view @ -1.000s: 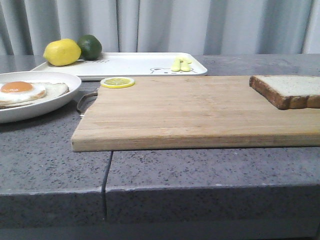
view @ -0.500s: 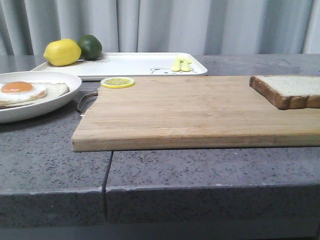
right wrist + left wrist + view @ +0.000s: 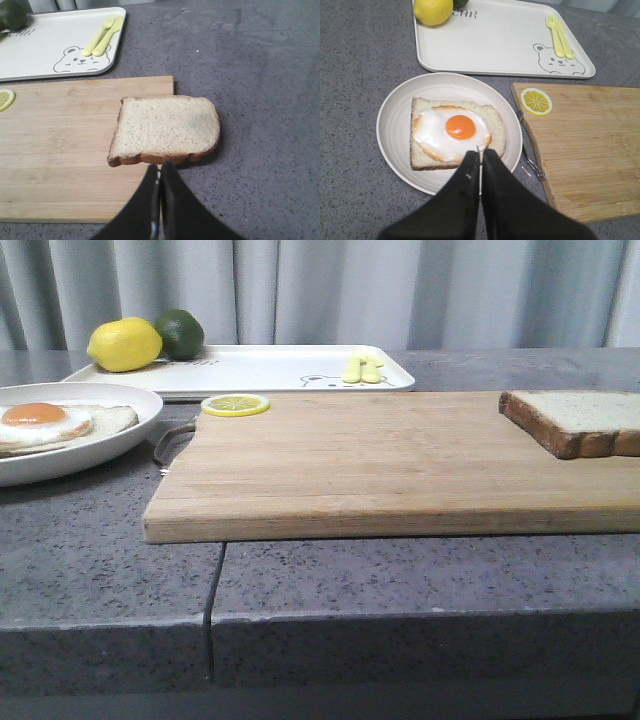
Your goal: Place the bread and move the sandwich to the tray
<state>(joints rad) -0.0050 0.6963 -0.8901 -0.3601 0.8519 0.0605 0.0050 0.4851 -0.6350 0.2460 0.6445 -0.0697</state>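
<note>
The bread (image 3: 585,420) (image 3: 166,128) lies flat at the right end of the wooden cutting board (image 3: 390,460), partly overhanging its edge. The sandwich (image 3: 455,131) (image 3: 55,425), a slice topped with a fried egg, rests on its round white plate (image 3: 395,130) at the left. The white tray (image 3: 270,368) (image 3: 500,40) with the bear drawing sits behind them. My left gripper (image 3: 480,151) hangs shut and empty above the plate's near side. My right gripper (image 3: 160,167) is shut and empty, just short of the bread's crust. Neither gripper shows in the front view.
A lemon (image 3: 124,344) and a lime (image 3: 180,333) sit at the tray's left end, a yellow fork and knife (image 3: 362,368) at its right. A lemon slice (image 3: 235,405) lies on the board's far left corner. A metal loop handle (image 3: 532,162) sticks out beside the plate.
</note>
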